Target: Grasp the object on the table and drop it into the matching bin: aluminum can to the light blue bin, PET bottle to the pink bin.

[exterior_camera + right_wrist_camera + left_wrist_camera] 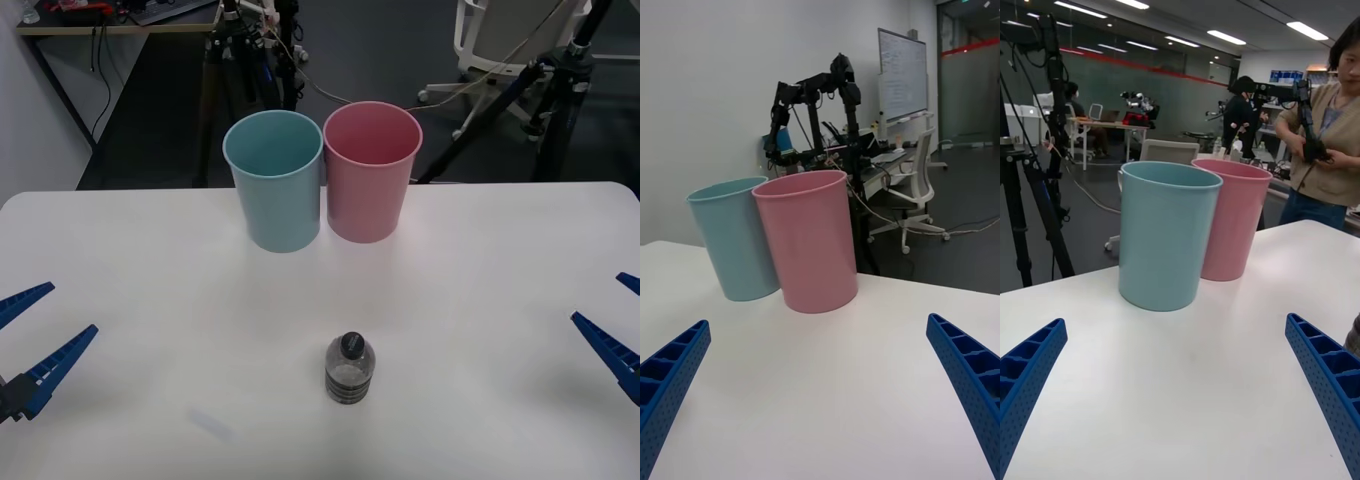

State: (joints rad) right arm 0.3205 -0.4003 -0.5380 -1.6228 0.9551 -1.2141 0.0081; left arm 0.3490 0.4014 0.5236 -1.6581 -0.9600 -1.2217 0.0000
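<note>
White counter (480, 300) spreads wide, with the light blue bin (274, 180) and pink bin (371, 170) touching side by side at its far edge. Near the front edge, well apart from both, stands the PET bottle (350, 369), upright with its black cap on. The left gripper (32, 345) and right gripper (618, 330) wait spread wide at either side. Best to approach low and square, clamping the banded body below the cap so the bottle doesn't tip.

No readable text, label, brand or number appears on the PET bottle (350, 368), the pink bin (369, 183), the light blue bin (277, 190) beside it, or the table (480, 300).
</note>
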